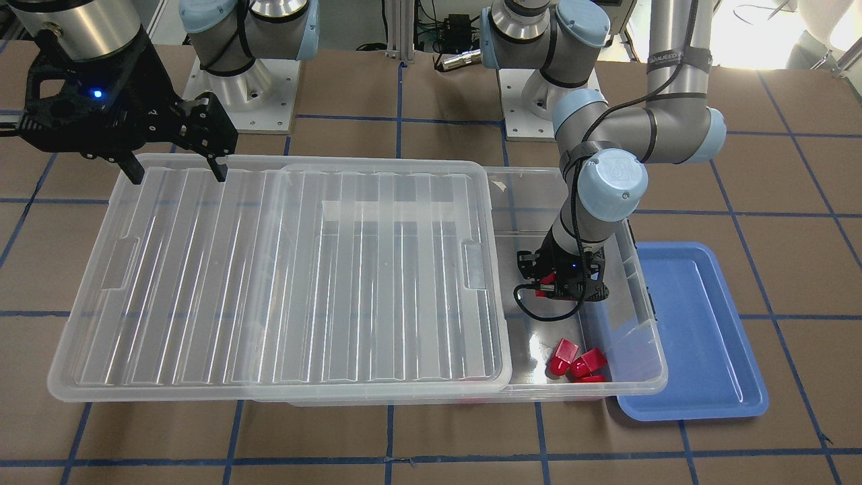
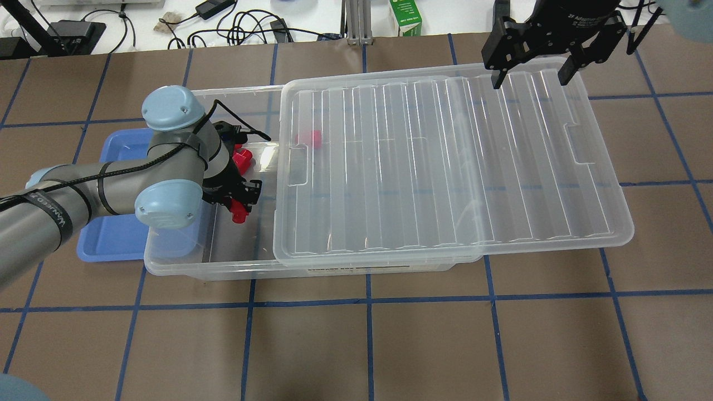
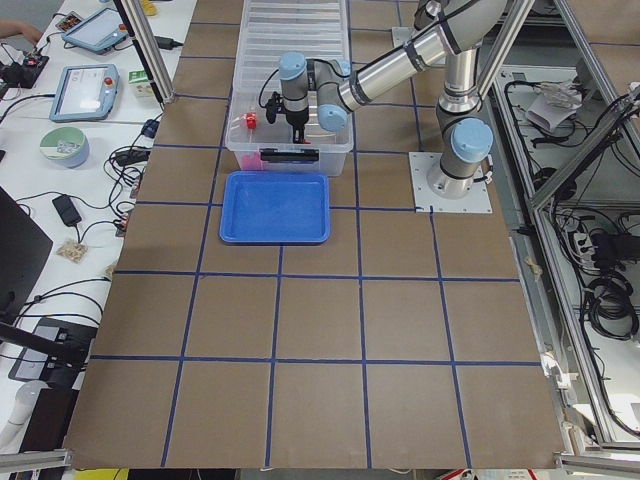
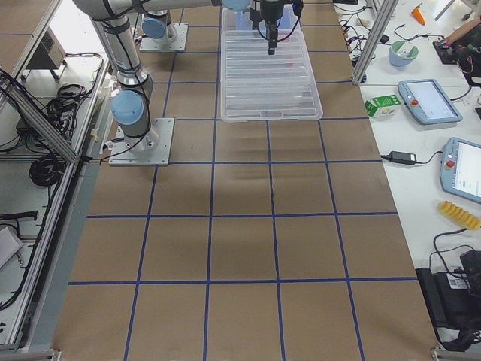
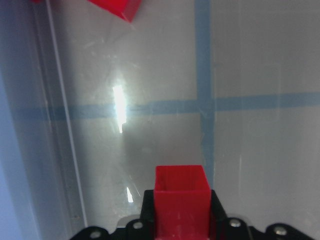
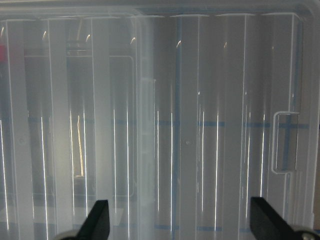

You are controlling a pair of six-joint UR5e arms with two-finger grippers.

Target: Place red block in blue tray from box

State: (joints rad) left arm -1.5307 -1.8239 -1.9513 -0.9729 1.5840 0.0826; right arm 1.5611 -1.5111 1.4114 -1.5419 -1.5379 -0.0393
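- Your left wrist view settles the grip. The left claw (image 5: 181, 220) is clamped on the red block (image 5: 181, 187), with a black finger tight against each side. The block's square end points ahead of the claw, over the see-through floor of the box (image 2: 195, 267).
- The front-facing view hides that grip behind the claw's own body, so you see only a bit of red there. From overhead, the block pokes out of the claw on the robot's side. It is lifted clear of the floor.
- The right claw (image 2: 529, 78) has its fingers spread wide with nothing between them. It hangs over the ribbed lid (image 2: 445, 167), and its wrist view shows only lid beneath and ahead of it.
- The lid lies slid along the box toward the right claw, so the end by the left claw is uncovered. The left claw reaches down into that open end.
- The front-facing view shows three other red pieces (image 1: 576, 362) inside the box. They are bunched against the wall on your side of the left claw, apart from it. The wrist view catches only the edges of two of them.
- The overhead view shows one more red piece (image 2: 309, 139), which lies under the lid's edge, on the right-claw side of the left claw.
- The blue tray (image 1: 700, 337) sits just outside the box's end wall, beside the left claw. The block is held inside the box, apart from the tray.
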